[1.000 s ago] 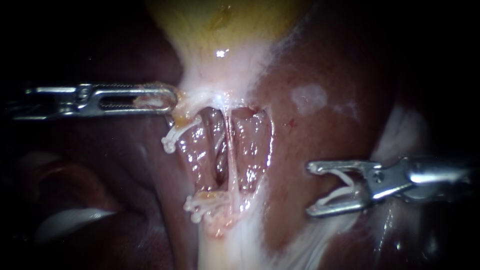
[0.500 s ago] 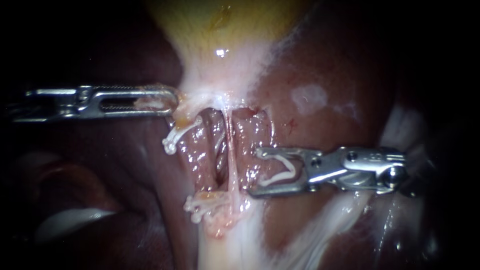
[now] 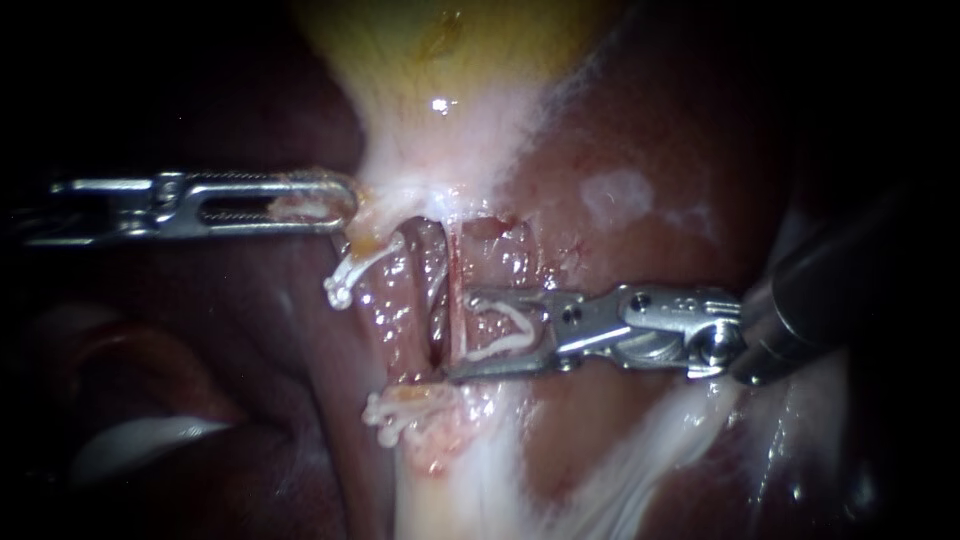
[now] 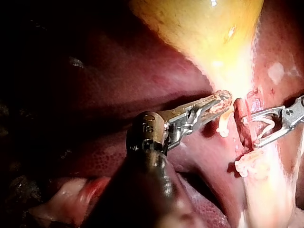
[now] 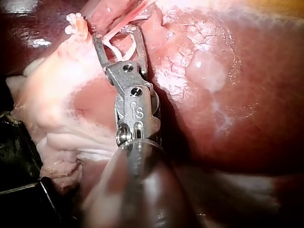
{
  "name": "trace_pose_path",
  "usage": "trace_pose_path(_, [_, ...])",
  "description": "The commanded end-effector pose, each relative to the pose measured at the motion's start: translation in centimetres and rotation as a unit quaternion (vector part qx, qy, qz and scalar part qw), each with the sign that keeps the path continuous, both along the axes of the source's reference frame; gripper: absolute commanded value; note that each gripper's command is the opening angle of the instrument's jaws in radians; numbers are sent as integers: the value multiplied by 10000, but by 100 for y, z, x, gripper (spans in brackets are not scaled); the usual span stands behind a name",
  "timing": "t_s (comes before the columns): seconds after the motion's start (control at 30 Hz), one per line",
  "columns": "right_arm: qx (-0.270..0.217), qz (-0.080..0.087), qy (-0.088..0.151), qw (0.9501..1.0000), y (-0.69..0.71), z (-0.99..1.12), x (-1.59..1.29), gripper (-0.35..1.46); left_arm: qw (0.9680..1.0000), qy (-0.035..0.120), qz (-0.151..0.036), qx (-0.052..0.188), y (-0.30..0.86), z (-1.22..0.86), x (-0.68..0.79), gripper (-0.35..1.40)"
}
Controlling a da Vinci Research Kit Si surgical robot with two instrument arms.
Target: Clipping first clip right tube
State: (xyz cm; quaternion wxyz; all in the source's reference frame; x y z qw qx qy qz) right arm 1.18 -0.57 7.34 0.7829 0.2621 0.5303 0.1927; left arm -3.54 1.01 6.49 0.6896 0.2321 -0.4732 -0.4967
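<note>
Liver fills the endoscope view, with the yellow gallbladder at top centre. The left instrument comes in at the upper left, its jaws clamped on the pale foot of the gallbladder. The right instrument reaches in from the right to mid-frame. Its jaws stand wide apart and carry a white clip, spread in a V, between them. The right tube, a thin pink strand, runs down the centre and passes just in front of the tips of those jaws.

In the left wrist view, the left instrument grips the gallbladder at its narrow end. Just ahead, the right instrument has its jaw tips just at the right tube.

In the right wrist view, the right instrument holds the white clip in spread jaws, with liver beside it. The tube at the jaw tips cannot be made out clearly.
</note>
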Motion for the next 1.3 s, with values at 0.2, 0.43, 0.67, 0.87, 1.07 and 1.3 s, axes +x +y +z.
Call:
trace_pose_path(0.2, [122, 101, 181, 9997, 1, 1, 6, 49, 10000, 2, 0, 1, 0, 0, 0, -35])
trace_pose_path(0.43, [441, 140, 462, 9979, 4, 4, 9, 48, 10000, 14, -14, -3, 0, 1, -2, -35])
trace_pose_path(0.67, [711, 114, 802, 9942, 0, 7, 11, 48, 10000, 15, -16, -4, 0, 1, -2, -35])
trace_pose_path(0.87, [930, 88, 1150, 9890, -3, 4, 13, 47, 10000, 16, -18, -5, 0, 1, -3, -35])
trace_pose_path(1.07, [1188, -15, 1371, 9834, -8, -2, 14, 43, 10000, 16, -17, -5, 0, 1, -3, -35])
trace_pose_path(1.3, [1369, -122, 1404, 9805, -15, -8, 15, 37, 10000, 16, -18, -5, 0, 1, -3, -35])
